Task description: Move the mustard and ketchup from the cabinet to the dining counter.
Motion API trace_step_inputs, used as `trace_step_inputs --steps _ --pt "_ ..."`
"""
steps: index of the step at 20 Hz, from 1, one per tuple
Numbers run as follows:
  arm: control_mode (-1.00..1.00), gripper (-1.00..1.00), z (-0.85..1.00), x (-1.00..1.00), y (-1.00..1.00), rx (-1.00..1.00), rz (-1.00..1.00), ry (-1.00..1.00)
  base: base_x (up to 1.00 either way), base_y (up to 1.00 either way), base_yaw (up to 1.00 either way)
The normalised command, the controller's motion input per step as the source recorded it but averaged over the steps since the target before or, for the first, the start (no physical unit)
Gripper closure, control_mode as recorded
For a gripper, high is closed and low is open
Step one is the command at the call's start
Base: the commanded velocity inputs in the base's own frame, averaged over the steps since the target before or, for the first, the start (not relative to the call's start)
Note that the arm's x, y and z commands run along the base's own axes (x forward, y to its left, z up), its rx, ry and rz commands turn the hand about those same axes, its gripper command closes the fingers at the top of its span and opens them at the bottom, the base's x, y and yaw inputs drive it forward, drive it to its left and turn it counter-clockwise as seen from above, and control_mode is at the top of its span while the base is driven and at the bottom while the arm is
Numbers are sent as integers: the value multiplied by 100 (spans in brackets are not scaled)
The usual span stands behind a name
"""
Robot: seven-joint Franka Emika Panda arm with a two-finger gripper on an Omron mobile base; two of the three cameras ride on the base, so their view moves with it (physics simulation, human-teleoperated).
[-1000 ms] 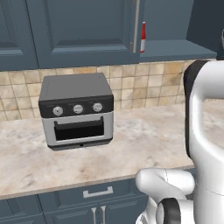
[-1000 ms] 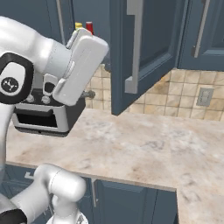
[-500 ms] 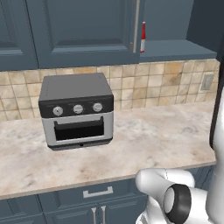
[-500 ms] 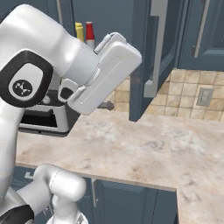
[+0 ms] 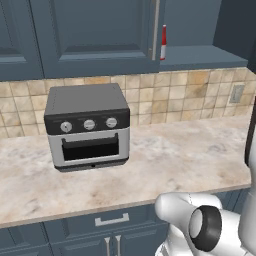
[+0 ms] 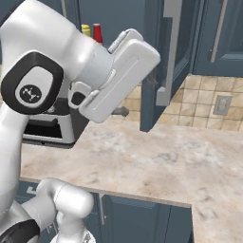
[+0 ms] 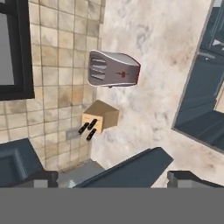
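Gripper point(image 7: 112, 178): jaws spread wide, holding nothing.
Below gripper: silver toaster point(image 7: 113, 68), wooden knife block point(image 7: 99, 118) on beige marble-look counter point(image 7: 148, 43).
Slim red ketchup bottle point(image 5: 163, 42): upright, cap up, inside dark blue-grey wall cabinet point(image 5: 95, 35).
Yellow mustard bottle point(image 6: 86, 30): upright, just beside ketchup.

The arm point(image 6: 57, 85) is glossy white with rounded, tube-like links and a boxy white hand housing. A black ring joint bears a small white emblem, and another dark round joint cap sits low on the body.
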Motion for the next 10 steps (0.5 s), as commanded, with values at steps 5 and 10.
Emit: trace_step_inputs --steps 5,10 --pt "-100 -100 -1 21 57 -21 19 -3 0 0 0" --pt "-100 -100 0 -7 72 -40 16 0 0 0 0"
